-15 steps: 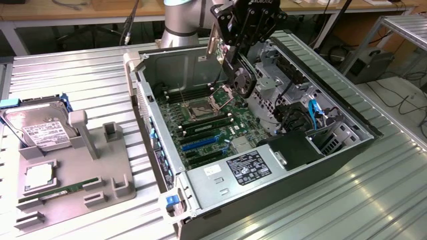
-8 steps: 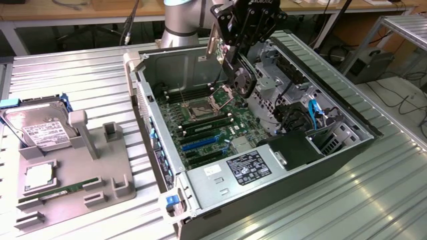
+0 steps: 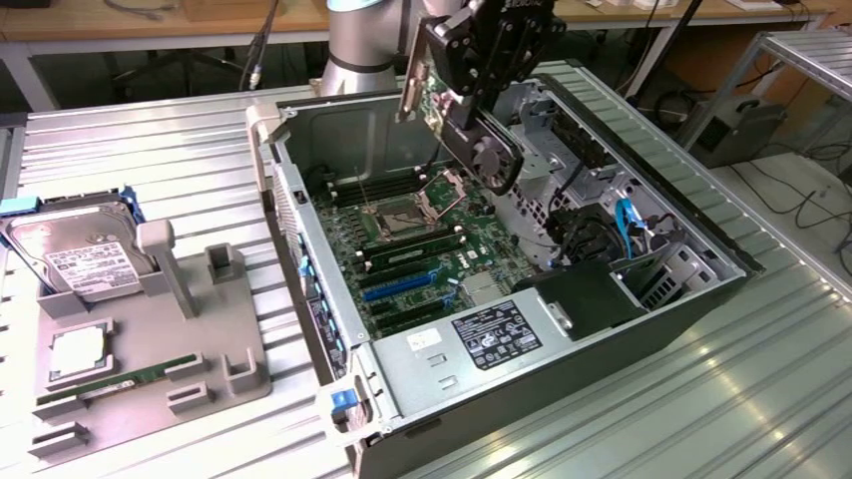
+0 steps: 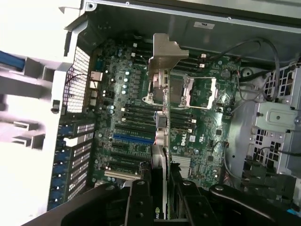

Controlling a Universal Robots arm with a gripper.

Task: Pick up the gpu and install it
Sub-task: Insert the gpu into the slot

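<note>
While the gripper hangs over the open case, its fingers are clamped on the gpu, which is held on edge in the air above the motherboard. From the wrist, the card's silver bracket overlaps the CPU socket. A hard drive stands on the grey tray.

Robotics lab — opened PC case on ribbed metal bench.
</note>
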